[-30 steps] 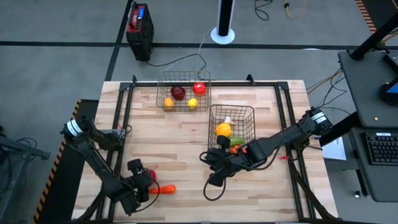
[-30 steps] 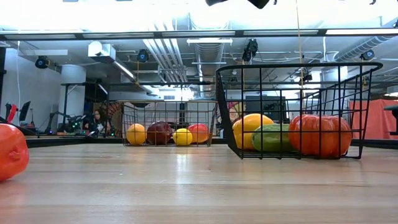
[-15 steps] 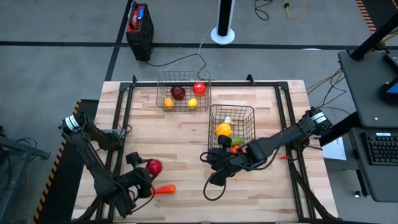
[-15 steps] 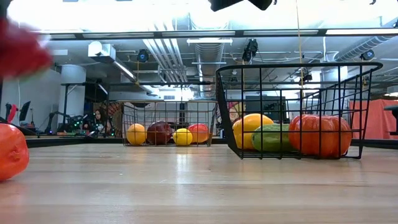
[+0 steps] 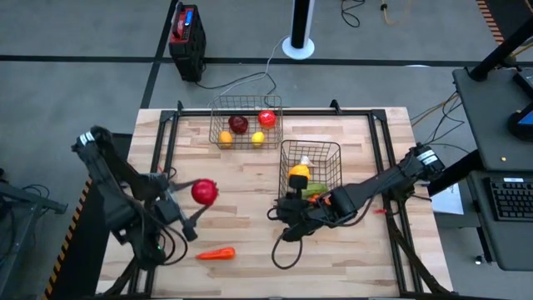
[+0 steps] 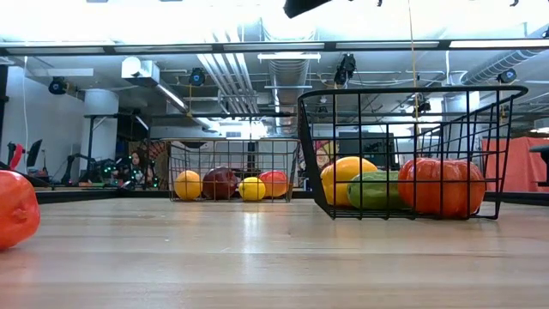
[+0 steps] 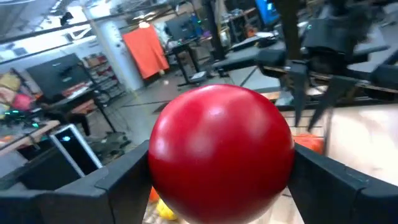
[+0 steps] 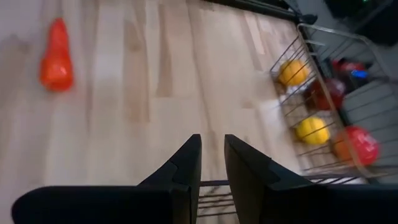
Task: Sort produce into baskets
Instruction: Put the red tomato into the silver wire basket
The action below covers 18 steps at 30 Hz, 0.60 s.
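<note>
A red round piece of produce [image 5: 204, 192] hangs above the left middle of the table in my left gripper [image 5: 201, 197]. An orange carrot [image 5: 216, 253] lies on the wood near the front edge. The far basket [image 5: 218, 125] holds red, dark red, yellow and orange round pieces. The nearer basket [image 5: 335, 167] holds a yellow-orange piece, a green one and a white one. My right gripper [image 5: 287, 228] hovers shut in front of that basket's near left corner, holding nothing. My left gripper pinches the red round piece between its two fingers, one finger [image 7: 121, 171] on each opposite side [image 7: 163, 163] of it. The fingers lie about level and come from the table's near left. The piece is lifted clear of the table.
Black frame rails [image 5: 171, 154] run along the table's left and right edges. My right gripper's own cable [image 5: 283, 254] loops in the air beside it. A red-and-black box [image 5: 186, 32] and a white post base [image 5: 298, 43] stand on the floor beyond the far edge.
My left gripper has risen from beside the carrot and gone toward the far edge, tipping from pointing down to about level. The red round piece has come up with it, clear of the table. The carrot has stayed where it was. My right gripper has rolled a little in place.
</note>
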Available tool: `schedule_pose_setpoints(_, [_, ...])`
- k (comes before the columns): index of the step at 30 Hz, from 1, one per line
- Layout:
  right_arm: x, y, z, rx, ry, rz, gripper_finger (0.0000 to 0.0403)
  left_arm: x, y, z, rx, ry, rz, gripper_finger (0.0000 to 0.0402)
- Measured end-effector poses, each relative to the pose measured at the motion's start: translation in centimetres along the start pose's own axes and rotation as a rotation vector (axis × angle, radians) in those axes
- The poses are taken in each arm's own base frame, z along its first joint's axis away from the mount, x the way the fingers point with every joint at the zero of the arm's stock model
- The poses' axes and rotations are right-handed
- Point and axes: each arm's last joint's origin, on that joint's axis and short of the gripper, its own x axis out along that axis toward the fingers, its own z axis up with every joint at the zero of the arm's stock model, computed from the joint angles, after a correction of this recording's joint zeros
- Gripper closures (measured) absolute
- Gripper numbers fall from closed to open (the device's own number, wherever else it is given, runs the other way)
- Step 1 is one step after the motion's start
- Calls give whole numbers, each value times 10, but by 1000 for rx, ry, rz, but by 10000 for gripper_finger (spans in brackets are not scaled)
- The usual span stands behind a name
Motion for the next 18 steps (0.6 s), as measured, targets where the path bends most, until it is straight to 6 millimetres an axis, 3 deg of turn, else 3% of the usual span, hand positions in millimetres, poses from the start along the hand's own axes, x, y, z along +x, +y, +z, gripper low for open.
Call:
schedule_pose_setpoints(4, [7, -15, -4, -79, 27, -33, 340, 15, 10, 8, 10, 36, 45, 105])
schedule_pose_setpoints(9, [8, -52, -14, -102, 63, -91, 340, 44, 10, 14, 44, 128, 77, 105])
schedule_pose_setpoints(15, [-3, -89, -33, -68, 24, -135, 340, 80, 8, 22, 172, 163, 132, 105])
schedule_pose_setpoints(18, [-9, -100, -43, -53, -36, -112, 340, 102, 13, 29, 176, 183, 77, 105])
